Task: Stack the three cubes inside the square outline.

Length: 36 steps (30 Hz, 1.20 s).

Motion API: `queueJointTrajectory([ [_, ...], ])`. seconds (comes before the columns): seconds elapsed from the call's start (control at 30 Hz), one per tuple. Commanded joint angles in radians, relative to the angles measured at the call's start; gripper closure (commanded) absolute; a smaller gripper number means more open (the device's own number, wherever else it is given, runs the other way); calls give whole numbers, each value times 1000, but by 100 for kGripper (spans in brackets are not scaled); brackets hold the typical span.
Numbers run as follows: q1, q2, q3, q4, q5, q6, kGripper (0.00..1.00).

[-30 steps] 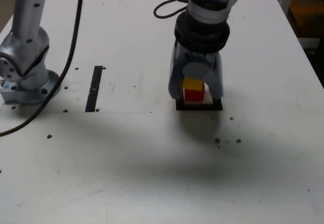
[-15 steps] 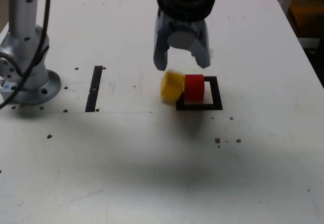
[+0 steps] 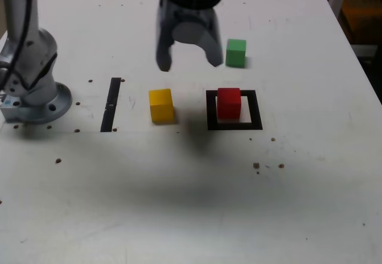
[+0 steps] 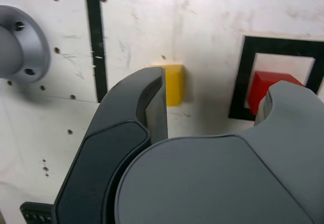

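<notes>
Yellow cube fallen beside square outline, gripper raised, top cropped

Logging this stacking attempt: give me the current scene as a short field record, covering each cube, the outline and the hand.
red cube: inside the square outline, nothing on top of it
yellow cube: on the table, outside the outline, to the exterior view's left of it
green cube: on the table beyond the outline, apart from the others
hand: raised above the table, jaws apart, holding nothing
black strip: flat on the table, to the exterior view's left of the yellow cube
stack: not built, all three cubes separate
</notes>
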Motion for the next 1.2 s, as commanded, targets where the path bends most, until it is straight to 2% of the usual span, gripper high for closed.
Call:
queueJointTrajectory([
  [0.0,1,-34,39,-4,4,4,25],
  [0.07,1,-72,93,-17,6,9,25],
  [0.17,3,-130,222,-86,-41,24,23],
  [0.3,5,-144,319,-189,-96,36,22],
  [0.43,5,-130,362,-251,-124,36,23],
  [1.17,5,-35,431,-376,-163,47,26],
])
